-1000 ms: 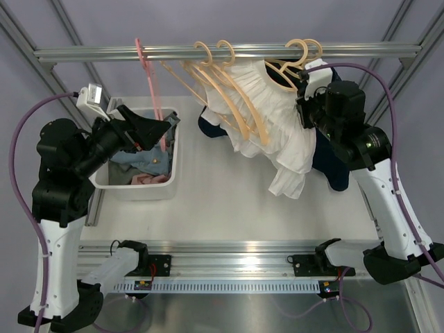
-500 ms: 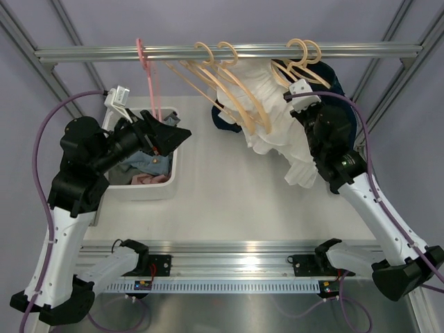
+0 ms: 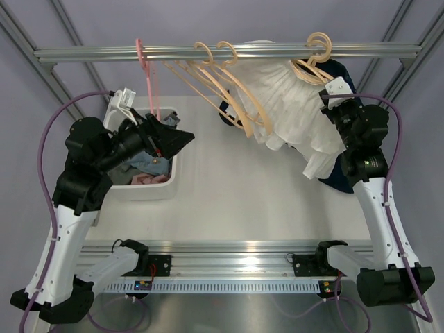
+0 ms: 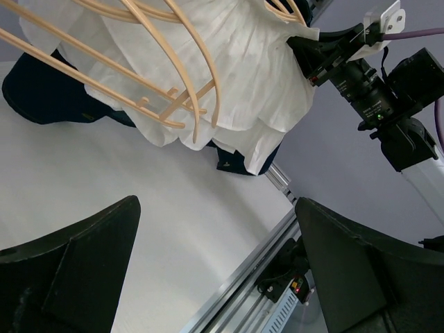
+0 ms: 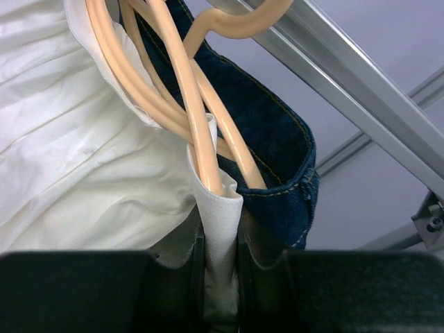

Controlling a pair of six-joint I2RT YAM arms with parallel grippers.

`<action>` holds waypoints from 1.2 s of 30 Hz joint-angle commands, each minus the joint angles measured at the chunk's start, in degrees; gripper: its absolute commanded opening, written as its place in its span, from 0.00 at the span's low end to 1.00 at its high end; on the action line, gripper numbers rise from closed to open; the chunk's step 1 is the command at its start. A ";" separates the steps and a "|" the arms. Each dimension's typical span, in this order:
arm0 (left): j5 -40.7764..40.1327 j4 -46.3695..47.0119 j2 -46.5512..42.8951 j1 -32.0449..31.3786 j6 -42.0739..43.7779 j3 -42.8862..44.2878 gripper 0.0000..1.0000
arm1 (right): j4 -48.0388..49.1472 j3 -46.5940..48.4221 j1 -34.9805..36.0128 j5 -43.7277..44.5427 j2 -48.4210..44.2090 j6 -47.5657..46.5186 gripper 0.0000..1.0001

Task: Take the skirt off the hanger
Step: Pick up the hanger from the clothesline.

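White skirt (image 5: pixel 83 152) waistband tight inside right gripper (image 5: pixel 220 270); left gripper (image 4: pixel 216 260) spread wide, empty.

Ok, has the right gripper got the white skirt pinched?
Yes, the right gripper is shut on a fold of the white skirt at its edge.
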 commanded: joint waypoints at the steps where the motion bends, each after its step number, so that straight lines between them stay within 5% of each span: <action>1: 3.12 4.20 0.14 -0.23 1.36 -1.16 0.99 | 14.22 0.85 -1.11 -11.67 -3.07 4.64 0.00; 7: 0.77 2.19 2.07 -3.73 4.78 2.96 0.99 | 11.42 3.05 -1.11 -16.51 -4.39 4.73 0.00; 19: -27.18 -10.74 23.59 -35.80 14.46 31.87 0.99 | -12.37 6.65 -1.19 -3.07 -12.73 3.58 0.00; 27: -29.66 -1.26 39.22 -40.39 15.25 41.09 0.99 | -33.29 12.10 -1.11 -2.62 -17.57 11.48 0.00; 32: -34.83 -9.24 51.19 -43.73 18.50 58.24 0.99 | -41.75 11.75 -0.76 -3.33 -19.59 15.36 0.00; 36: -36.69 -4.34 48.49 -44.09 17.98 50.37 0.99 | -47.29 11.05 0.65 -0.88 -19.86 19.04 0.00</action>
